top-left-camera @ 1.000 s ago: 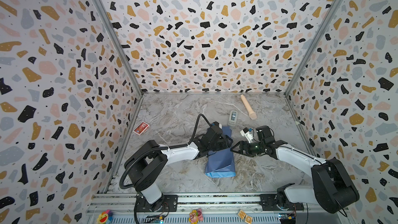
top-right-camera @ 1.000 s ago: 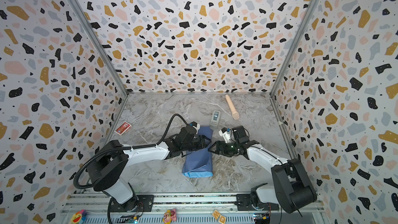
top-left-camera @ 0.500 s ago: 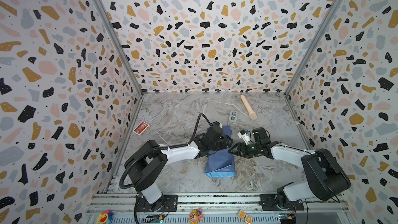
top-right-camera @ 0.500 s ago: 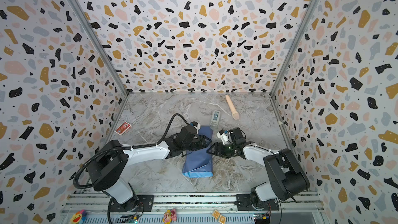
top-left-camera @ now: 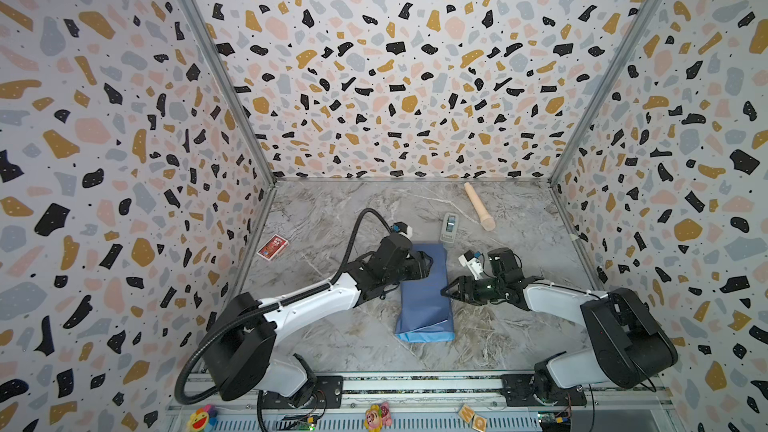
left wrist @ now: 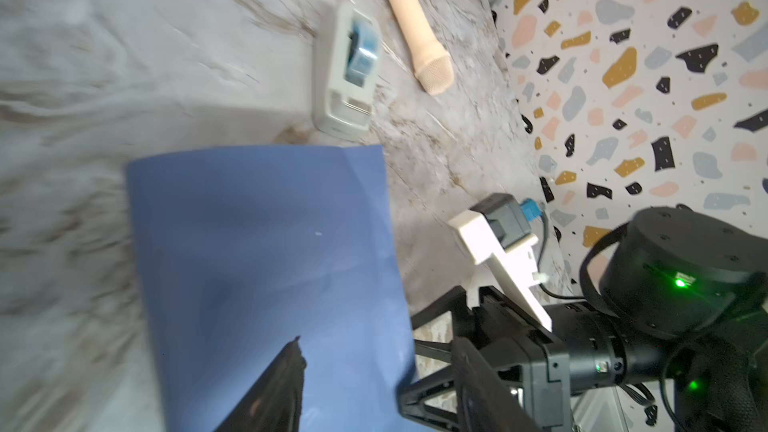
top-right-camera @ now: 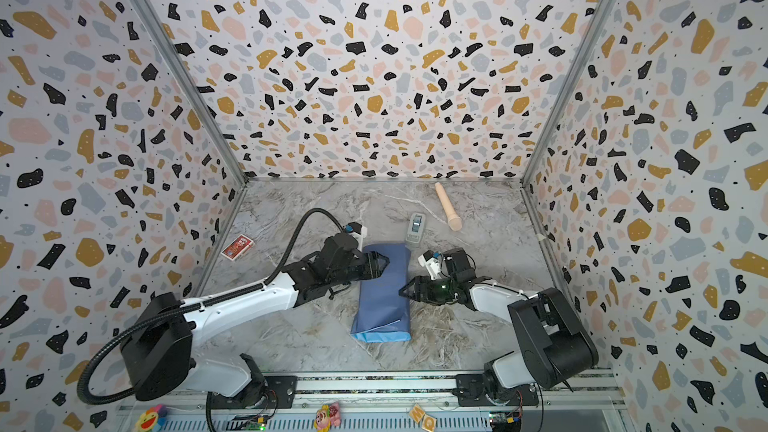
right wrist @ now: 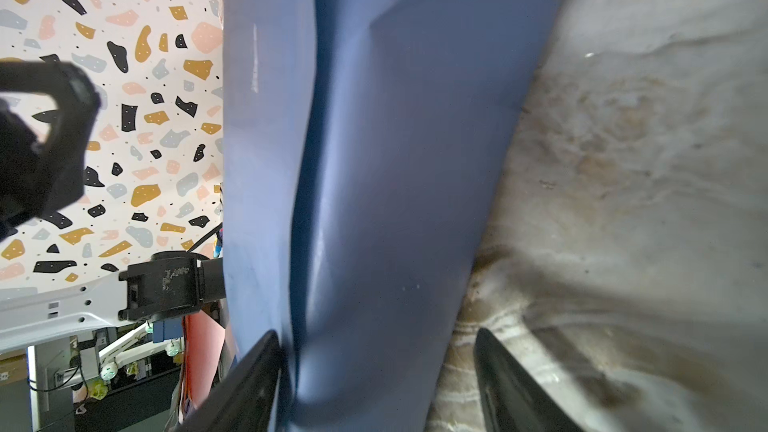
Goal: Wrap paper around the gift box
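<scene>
One paper [top-left-camera: 424, 292] bundle: long, dull blue, lighter strip along near end.

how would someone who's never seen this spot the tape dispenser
On the marbled table, find the folded blue paper in the middle. Just past its far end, toward the back wall, lies the tape dispenser. It is small, grey and blocky, unlike the long beige rod beside it.
</scene>
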Motion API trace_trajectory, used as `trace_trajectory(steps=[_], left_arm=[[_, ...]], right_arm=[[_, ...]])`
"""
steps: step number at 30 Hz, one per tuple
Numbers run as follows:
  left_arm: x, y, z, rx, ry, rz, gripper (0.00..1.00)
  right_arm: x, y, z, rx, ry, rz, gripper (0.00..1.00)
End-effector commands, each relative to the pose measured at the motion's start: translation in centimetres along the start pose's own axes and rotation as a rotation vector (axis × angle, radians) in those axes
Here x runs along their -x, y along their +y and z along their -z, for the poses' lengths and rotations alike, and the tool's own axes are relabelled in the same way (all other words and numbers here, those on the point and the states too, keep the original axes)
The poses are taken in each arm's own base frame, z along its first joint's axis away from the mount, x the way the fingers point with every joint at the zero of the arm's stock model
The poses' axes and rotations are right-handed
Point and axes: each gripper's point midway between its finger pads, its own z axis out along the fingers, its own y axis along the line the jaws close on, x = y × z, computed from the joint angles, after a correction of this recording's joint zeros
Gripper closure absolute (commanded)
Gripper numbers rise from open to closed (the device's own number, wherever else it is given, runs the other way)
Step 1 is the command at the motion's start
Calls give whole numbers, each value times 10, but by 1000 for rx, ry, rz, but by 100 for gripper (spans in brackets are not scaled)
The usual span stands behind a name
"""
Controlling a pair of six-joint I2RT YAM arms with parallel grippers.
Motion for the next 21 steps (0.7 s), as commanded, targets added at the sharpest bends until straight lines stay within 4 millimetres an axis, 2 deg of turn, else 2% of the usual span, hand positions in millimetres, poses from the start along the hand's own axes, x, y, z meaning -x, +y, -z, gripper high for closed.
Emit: trace_trajectory(steps=[1, 6, 13, 16, 21], left_arm=[[-20, 44, 1, 70, 78, -37, 29], [-35, 50, -9, 71, 201, -127, 19], [-65, 69, -23, 103, 331, -178, 16], [-72, 82, -24, 145, 352, -189, 14], [-80, 91, -25, 170, 386, -193, 13]], right_arm=[[-30, -39, -1, -148, 67, -99, 28], [-27, -38, 0, -148, 60, -94, 28], [-24, -36, 0, -155, 61, -88, 28], [-20, -34, 1, -159, 57, -80, 28], [-9, -27, 4, -158, 45, -60, 28]])
